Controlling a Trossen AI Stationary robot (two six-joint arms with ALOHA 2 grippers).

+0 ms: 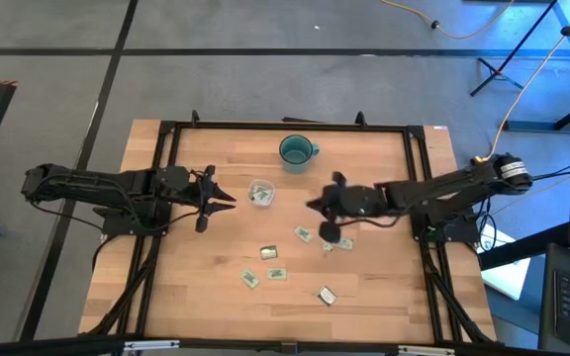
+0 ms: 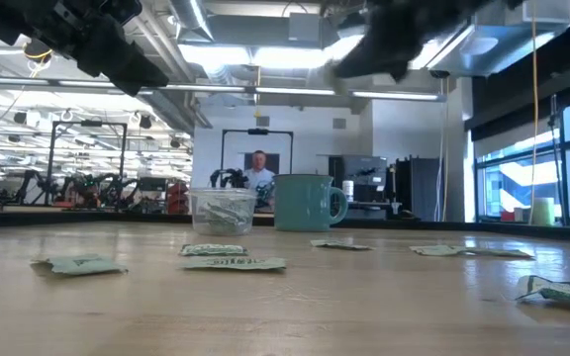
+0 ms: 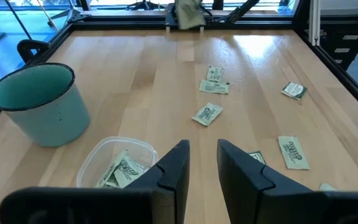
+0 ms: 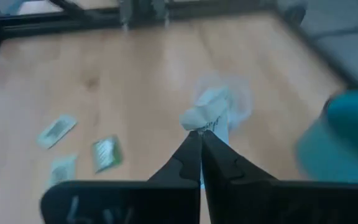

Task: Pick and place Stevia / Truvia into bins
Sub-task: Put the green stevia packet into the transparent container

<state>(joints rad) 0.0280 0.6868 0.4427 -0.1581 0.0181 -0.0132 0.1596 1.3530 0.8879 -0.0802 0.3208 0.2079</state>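
The right gripper (image 4: 200, 134) held its jaws pinched on a Stevia packet (image 4: 207, 107), aimed toward the clear tub (image 1: 261, 194) ahead, while the left gripper (image 3: 202, 152) waited, jaws narrowly parted.

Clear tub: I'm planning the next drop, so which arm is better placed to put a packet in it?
Right. The right gripper is shut on a packet; the left gripper, beside the clear tub, is open.
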